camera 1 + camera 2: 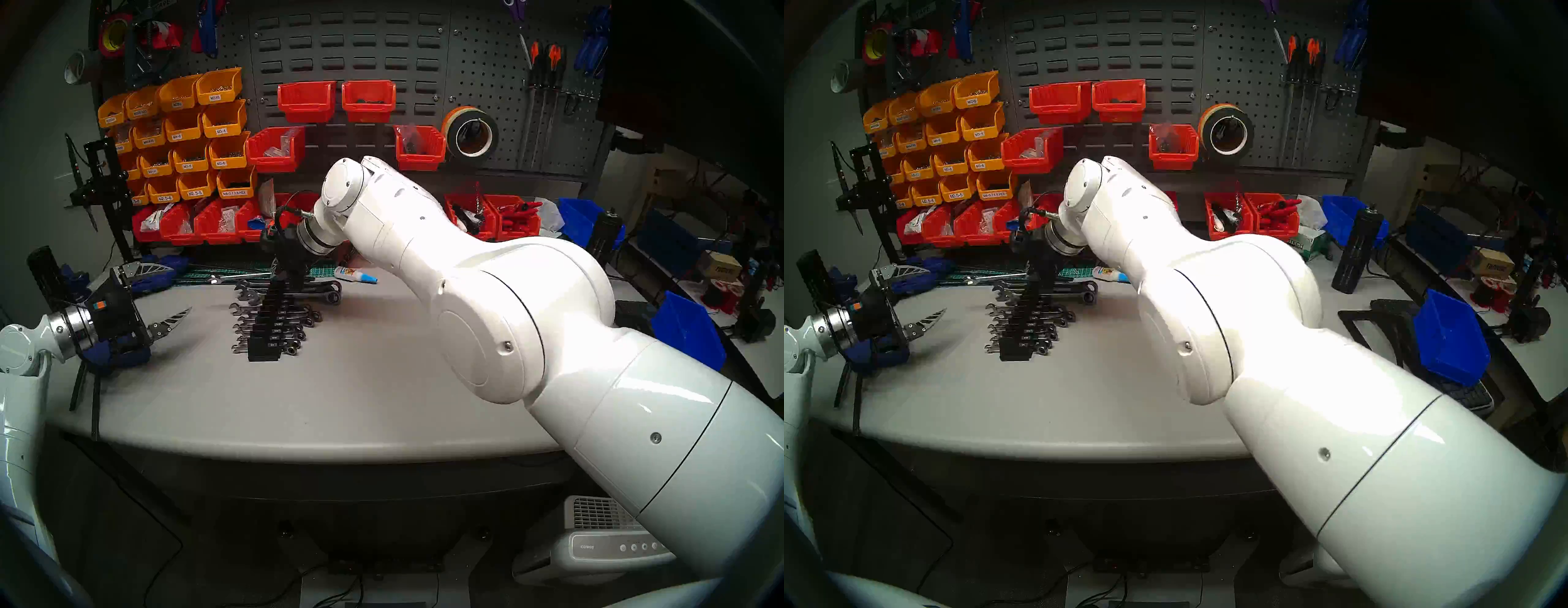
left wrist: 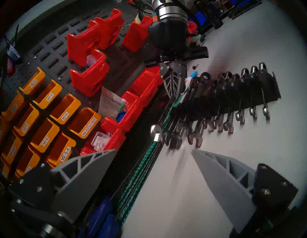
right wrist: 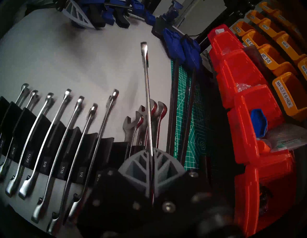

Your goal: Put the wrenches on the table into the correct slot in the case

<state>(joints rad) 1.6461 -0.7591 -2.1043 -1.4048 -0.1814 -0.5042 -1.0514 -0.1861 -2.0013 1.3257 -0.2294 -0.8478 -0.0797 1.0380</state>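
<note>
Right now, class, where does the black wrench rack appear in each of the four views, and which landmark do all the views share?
Head stereo left: black wrench rack, left of centre on the table.
Head stereo right: rack, further left.
Left wrist: rack, upper right.
Right wrist: rack, lower left.
Shared landmark: orange bin labelled M4-0.7 X 6 HEX.

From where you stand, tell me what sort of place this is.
Most likely a workshop or robotics lab bench: a pegboard hung with labelled orange bins of screws, red bins, hand tools, and a wrench rack on the table.
</note>
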